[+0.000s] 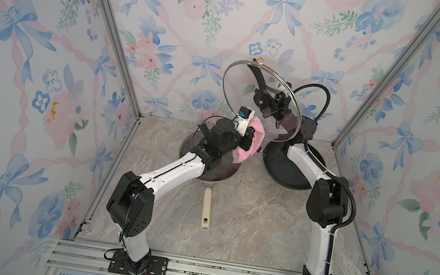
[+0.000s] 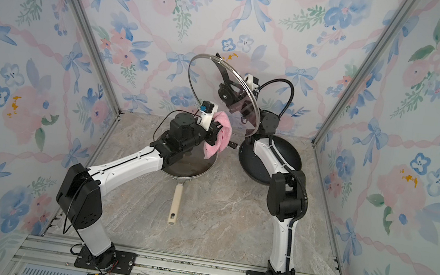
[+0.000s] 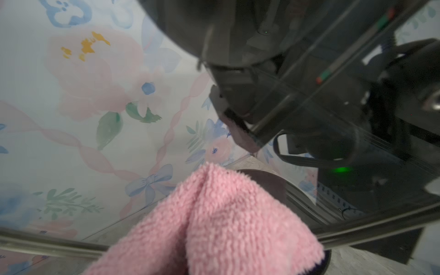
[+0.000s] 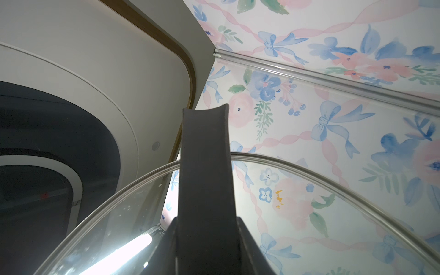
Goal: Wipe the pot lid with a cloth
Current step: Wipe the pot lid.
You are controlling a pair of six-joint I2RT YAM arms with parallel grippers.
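The walls carry a wallpaper [image 1: 202, 8] with blue bows and pink flowers, and the tabletop [image 1: 253, 223] looks like grey-beige marble. The pot lid [image 1: 238, 87], a round glass disc with a metal rim and a black handle strap [image 1: 256, 71], is lifted above the table and stands almost on its edge.

The right gripper [image 1: 271, 92] is behind the pot lid, and its jaws are pressed on the handle strap. The right wrist view shows this strap [image 4: 204, 166] rising between the 2 fingers, with the glass rim curving past it.

Just below the low edge of the pot lid hangs the cloth [image 1: 253, 140], pink and fuzzy. It is pinched in the closed jaws of the left gripper [image 1: 247, 141] and drapes over them. In the left wrist view the cloth [image 3: 214, 226] fills the lower part and lies very close to the glass, but I cannot tell if it touches.

Under the pot lid, on the table, rests 1 dark pan [image 1: 277, 158]. Beside it, below the cloth, lies 1 pan [image 1: 218, 178] with a cream handle [image 1: 207, 207].
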